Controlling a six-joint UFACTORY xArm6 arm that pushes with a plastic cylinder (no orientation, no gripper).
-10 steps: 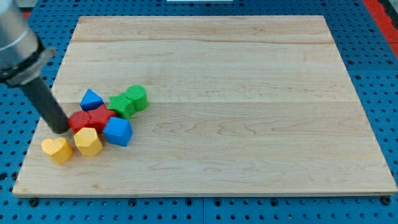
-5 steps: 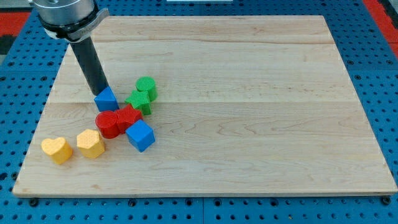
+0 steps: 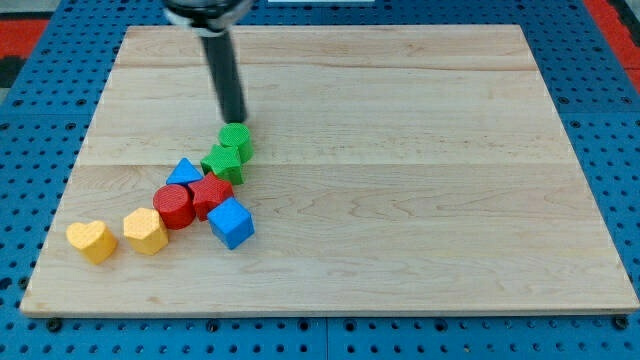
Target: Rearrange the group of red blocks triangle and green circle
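Our tip (image 3: 237,121) — a bare rod, no jaws — has swung from the blue triangle (image 3: 184,172) to twelve o'clock of the green circle (image 3: 236,139) — poised to push it.

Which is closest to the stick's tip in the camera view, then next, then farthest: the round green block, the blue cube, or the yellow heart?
Measured from my tip:
1. Round green block, right below my tip, toward the view's bottom.
2. Blue cube, farther down, on the cluster's lower right edge.
3. Yellow heart, far off at the view's bottom left.
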